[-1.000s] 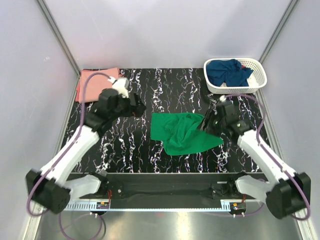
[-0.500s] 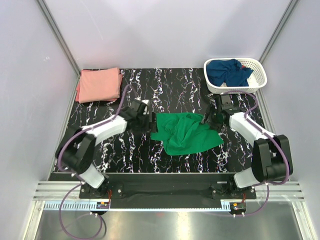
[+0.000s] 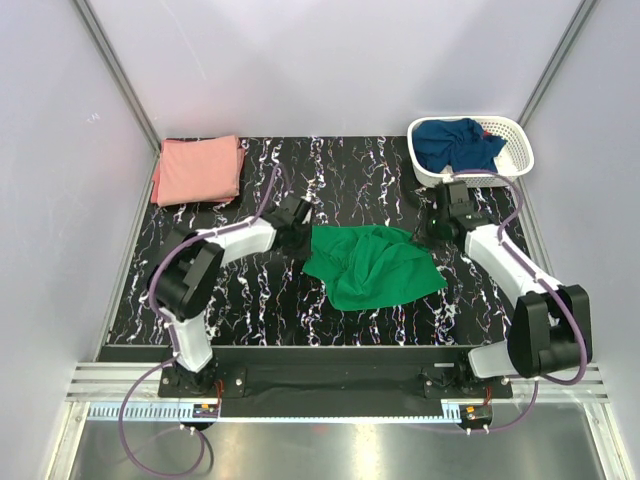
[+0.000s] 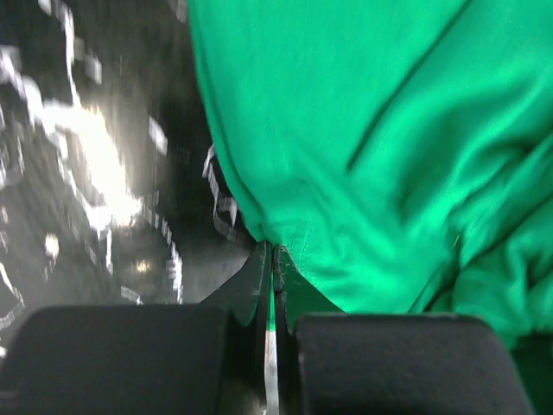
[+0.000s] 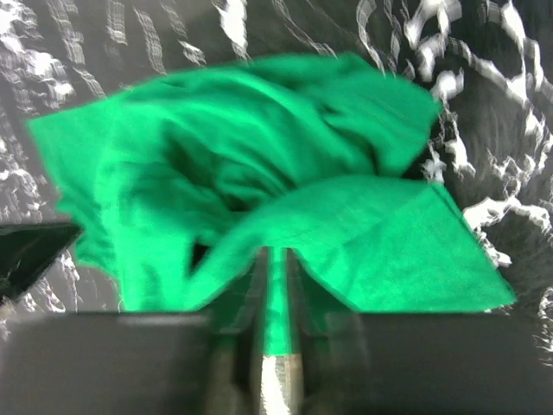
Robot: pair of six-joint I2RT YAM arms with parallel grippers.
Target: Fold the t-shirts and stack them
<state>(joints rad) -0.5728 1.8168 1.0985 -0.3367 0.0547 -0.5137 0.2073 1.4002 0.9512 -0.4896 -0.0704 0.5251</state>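
The bright green t-shirt (image 3: 372, 266) lies crumpled in the middle of the black marbled table. My left gripper (image 3: 303, 232) sits low at its far left corner. In the left wrist view that gripper (image 4: 272, 251) is shut, with the hem of the green t-shirt (image 4: 389, 130) pinched between its tips. My right gripper (image 3: 425, 232) is at the far right corner. In the right wrist view this gripper (image 5: 275, 255) has its jaws nearly shut and empty above the green t-shirt (image 5: 259, 147). The salmon pink t-shirt (image 3: 198, 168) lies folded at the back left. The navy t-shirt (image 3: 455, 143) is bundled in the basket.
The white lattice basket (image 3: 520, 152) stands at the back right corner, just behind my right arm. Bare marbled tabletop (image 3: 350, 170) stretches between the pink t-shirt and the basket. Pale enclosure walls close in on both sides.
Both arms have dropped and reached in to the green t-shirt's far corners. The left jaws went from wide open to shut on the hem. The right jaws narrowed above the t-shirt.
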